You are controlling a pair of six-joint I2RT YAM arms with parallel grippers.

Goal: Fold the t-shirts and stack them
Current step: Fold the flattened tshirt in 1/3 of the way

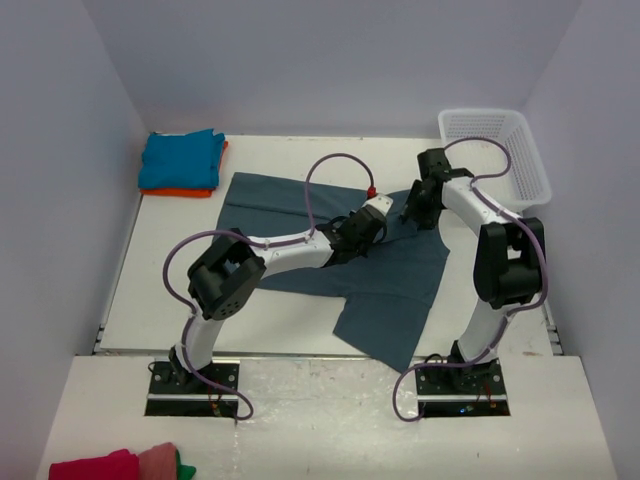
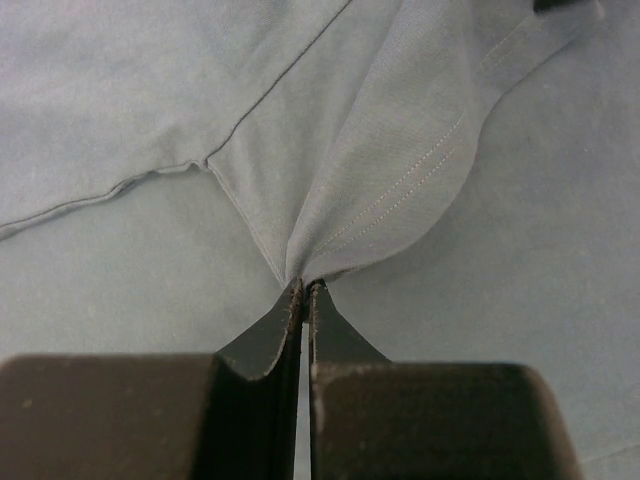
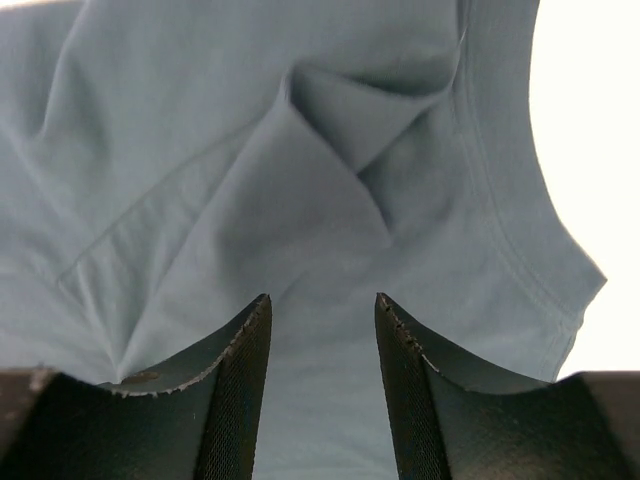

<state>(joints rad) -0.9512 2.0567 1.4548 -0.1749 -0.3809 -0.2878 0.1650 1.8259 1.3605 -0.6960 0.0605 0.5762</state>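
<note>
slate-blue t-shirt (image 1: pixel 395 290): lying spread and unfolded across the middle of the desk (image 1: pixel 150 290), between the two arms, one corner reaching toward the near edge; probably sitting central so both arms are reaching it.
shirt state: rumpling into ridges at its far-right part, where both end effectors are working; not yet folded, judging by the open spread.
left end effector (image 2: pixel 303 292): clamping tight on a pinch of the slate-blue cloth, tips meeting, fabric fanning out from them; double-stitched hem (image 2: pixel 415 175) running just beyond the pinch, so likely gripping a sleeve or edge to be carrying it over as a fold.
right end effector (image 3: pixel 322 300): hovering over the same shirt, jaws standing apart at a medium gap, nothing clamped between them; a raised crease and a curved hem lying just ahead, so probably lining up for a matching grip.
why two grips: my guess is that a wide soft shirt is needing two held points to be folding straight.
turquoise t-shirt (image 1: pixel 180 158): lying folded at the far-left corner on top of the orange t-shirt (image 1: pixel 192 191); looking like the stack being built.
progress guess: two done, the big one waiting.
basket (image 1: pixel 528 168): sitting far right, well apart from the stack, near the right arm.
risk: the single-point pinch is bunching the cloth, so the fold may be coming out skewed.
</note>
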